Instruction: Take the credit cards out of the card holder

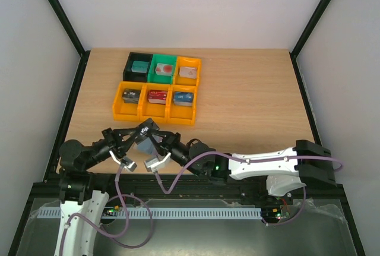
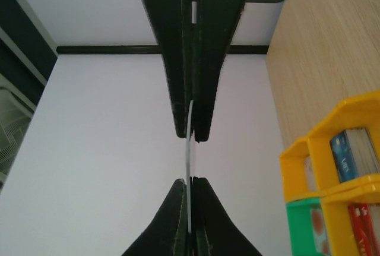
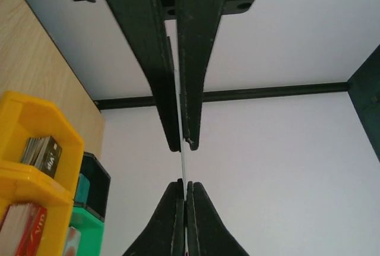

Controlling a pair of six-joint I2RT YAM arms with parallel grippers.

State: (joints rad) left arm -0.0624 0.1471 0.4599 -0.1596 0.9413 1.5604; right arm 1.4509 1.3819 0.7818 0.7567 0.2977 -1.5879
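right gripper (image 3: 183, 161) clamps a thin black card above the table's (image 1: 249, 107) 6 o'clock edge; left gripper (image 2: 190, 158) is pinched shut on a thin sheet (image 2: 189, 149), card or flap unclear. credit cards (image 1: 155, 95) already lie in the bins (image 1: 153, 117) at 12 o'clock, so extraction seems midway; only the crowded fingertips interfere.

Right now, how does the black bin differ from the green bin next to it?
The black bin sits at the back row's left end and holds a teal card; the green bin is the row's middle one and holds a card with a red patch. Both are open-topped and stand side by side.
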